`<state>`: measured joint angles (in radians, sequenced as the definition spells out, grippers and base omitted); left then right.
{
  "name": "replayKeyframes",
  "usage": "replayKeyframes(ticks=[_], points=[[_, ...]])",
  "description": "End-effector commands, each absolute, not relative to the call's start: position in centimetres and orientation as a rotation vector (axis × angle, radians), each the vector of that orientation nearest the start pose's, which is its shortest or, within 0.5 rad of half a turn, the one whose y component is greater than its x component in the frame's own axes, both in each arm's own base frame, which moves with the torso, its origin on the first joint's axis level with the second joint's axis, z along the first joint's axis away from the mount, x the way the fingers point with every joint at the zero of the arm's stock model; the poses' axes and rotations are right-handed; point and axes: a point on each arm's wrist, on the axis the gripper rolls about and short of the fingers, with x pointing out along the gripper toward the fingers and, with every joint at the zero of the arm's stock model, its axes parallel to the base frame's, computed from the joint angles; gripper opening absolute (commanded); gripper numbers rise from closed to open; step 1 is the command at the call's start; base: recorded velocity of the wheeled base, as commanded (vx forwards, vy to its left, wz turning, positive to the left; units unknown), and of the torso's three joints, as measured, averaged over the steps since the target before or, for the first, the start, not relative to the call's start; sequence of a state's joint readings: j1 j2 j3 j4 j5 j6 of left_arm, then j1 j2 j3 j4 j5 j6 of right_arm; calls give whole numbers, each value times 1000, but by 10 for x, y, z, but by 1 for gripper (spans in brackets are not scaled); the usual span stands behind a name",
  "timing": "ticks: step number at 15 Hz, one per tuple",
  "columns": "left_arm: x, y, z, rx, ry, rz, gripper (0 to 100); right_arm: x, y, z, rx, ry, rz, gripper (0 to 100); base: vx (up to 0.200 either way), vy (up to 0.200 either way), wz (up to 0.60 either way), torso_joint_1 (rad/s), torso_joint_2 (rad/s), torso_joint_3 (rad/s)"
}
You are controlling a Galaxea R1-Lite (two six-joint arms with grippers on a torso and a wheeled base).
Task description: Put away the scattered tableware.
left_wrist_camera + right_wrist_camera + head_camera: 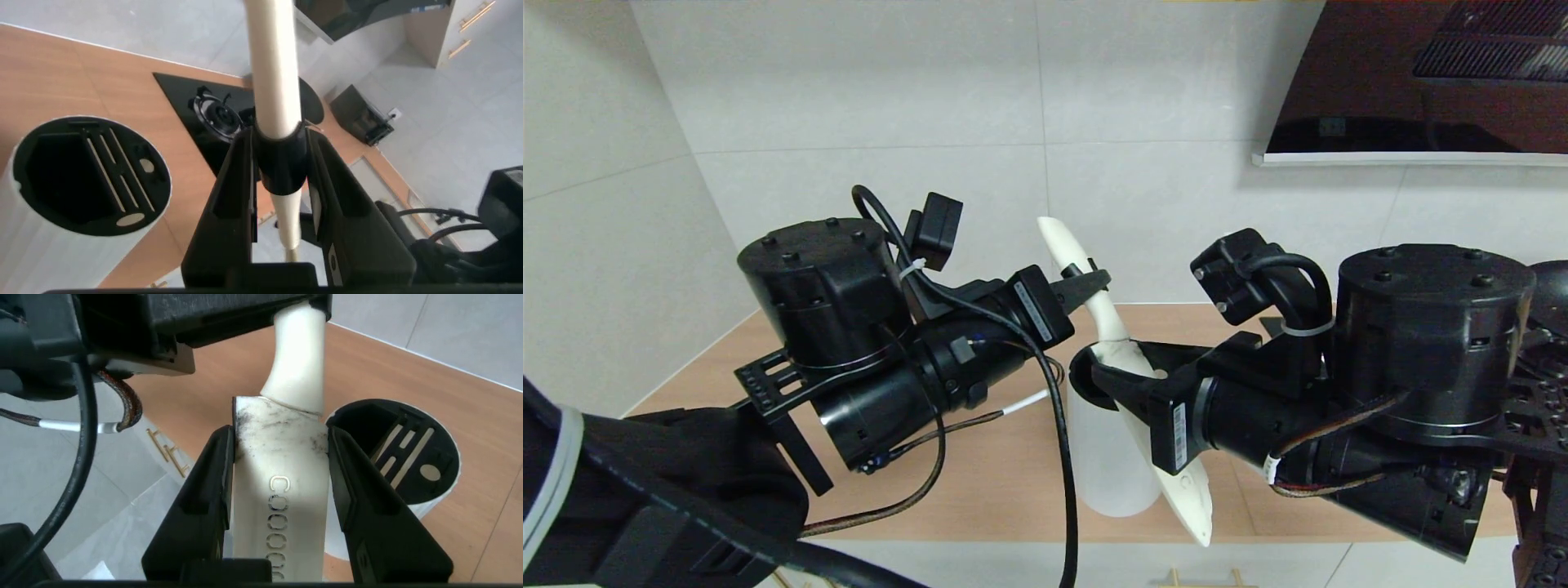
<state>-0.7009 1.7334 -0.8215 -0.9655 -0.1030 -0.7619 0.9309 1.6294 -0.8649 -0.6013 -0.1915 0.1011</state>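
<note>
Left gripper (1086, 282) is closest to the head cam, so starting there: its jaws are clamped on the round handle of a white knife (1104, 318), pretty high up the shaft. The left wrist cam shows the same grip (278, 163), w/ the handle running straight through the jaws. Right gripper (1123, 363) has its jaws shut across the flat blade, one on each edge; the right wrist view (278, 490) shows that clearly. So the knife is up in the air, tilted, held at both ends, blade end lowest and nearest the cam. It's above and just in front of the white utensil holder (1103, 474), which stands upright on the wooden surface (980, 457).

Handling, imo: looks like light plastic, stiff enough not to sag between two grips, not fragile. The handle is smooth and round, so prob slippery and could twist in the jaws. The blade is flat and wide, a much surer hold, tho it's smudged w/ dark marks. For dropping it in the holder I'd keep the handle grip and let the blade go.

Count:
- 1 knife
- 1 holder, open black mouth facing up (10, 175), w/ slots showing at the top
- 2 grippers, both on the same knife
- 1 black cooktop (204, 106) further along the surface
</note>
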Motion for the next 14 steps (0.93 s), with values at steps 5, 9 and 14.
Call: replayKeyframes(ticks=[5, 9, 14], points=[[237, -205, 219, -703, 199, -769, 0, 181, 235, 217, 13, 176, 726, 100, 0, 0, 0, 0, 0, 0], [235, -201, 247, -721, 145, -687, 0, 176, 226, 231, 36, 135, 711, 100, 0, 0, 0, 0, 0, 0], [254, -202, 299, -459, 6, -487, 0, 180, 161, 263, 64, 74, 552, 100, 0, 0, 0, 0, 0, 0]])
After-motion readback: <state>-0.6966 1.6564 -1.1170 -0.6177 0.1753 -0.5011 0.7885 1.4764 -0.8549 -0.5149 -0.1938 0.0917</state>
